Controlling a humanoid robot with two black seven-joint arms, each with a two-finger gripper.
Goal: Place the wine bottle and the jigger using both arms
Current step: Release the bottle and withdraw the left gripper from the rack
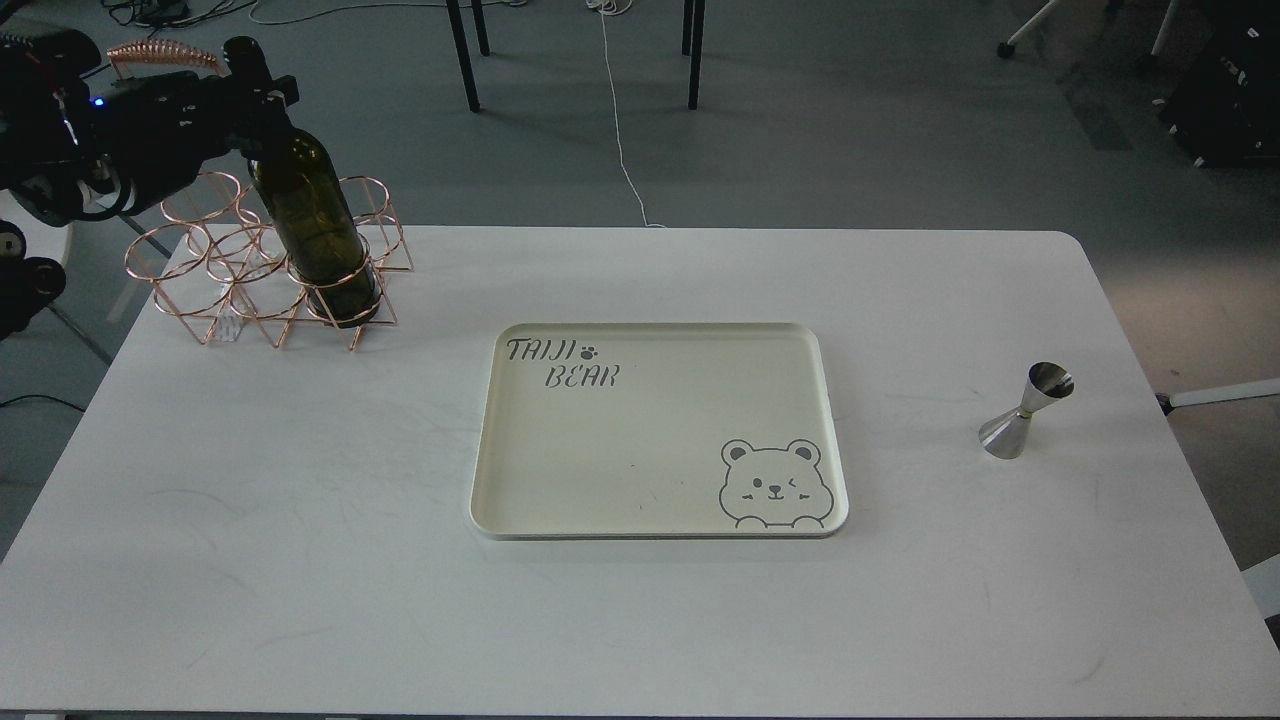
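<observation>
1. The left arm (90, 130) enters from the upper left edge and reaches toward the right, ending at the neck of the wine bottle (315, 225).
2. The left claw (258, 88) sits at the bottle neck, below its top. Its black body merges with the dark neck, so the 2 fingers cannot be told apart. Whether the claw is released or clenched on the neck cannot be told.
3. The wine bottle stands in the copper wire rack (265, 265) at the far left corner of the table (300, 560). Its base sits in a front ring on the right side of the rack, and its body leans with the neck tilted toward the upper left.
4. The bottle body lies directly below and slightly right of the left claw; the neck top sticks out above the claw.
5. The jigger (1026, 411) stands on the table near the right edge, wide cone down, leaning slightly, with its upper cup open toward the upper right.
6. The jigger is well apart from the left claw, on the opposite side of the table.
7. A cream tray (500, 470) with "TAIJI BEAR" lettering and a bear drawing lies at the table centre, between the rack and the jigger.
8. The right arm and its claw are out of view.
</observation>
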